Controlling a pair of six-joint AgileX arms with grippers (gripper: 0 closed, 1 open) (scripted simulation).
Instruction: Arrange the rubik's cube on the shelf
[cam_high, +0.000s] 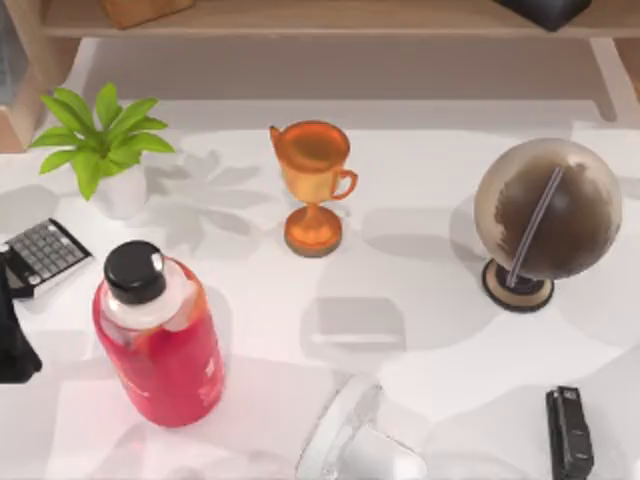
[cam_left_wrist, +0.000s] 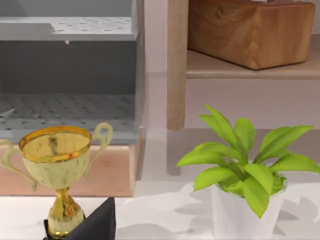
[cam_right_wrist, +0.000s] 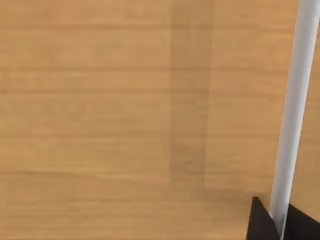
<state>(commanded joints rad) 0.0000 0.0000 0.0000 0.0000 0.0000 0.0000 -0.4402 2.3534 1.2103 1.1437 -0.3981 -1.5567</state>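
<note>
Right end effector (cam_high: 545, 8) sits at 1 o'clock over the long light-wood plank shelf (cam_high: 300, 18). Can't tell if it's gripping. Can't tell where the small coloured rubik's cube is. Risk: it lands near the edge & falls off. Left arm parked, 9 o'clock.

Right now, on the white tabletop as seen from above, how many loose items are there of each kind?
Trophy: 1
Potted plant: 1
Globe: 1
Red bottle with black cap: 1
Calculator: 1
Black stapler: 1
White object: 1
Total: 7
The rubik's cube is not among them.
</note>
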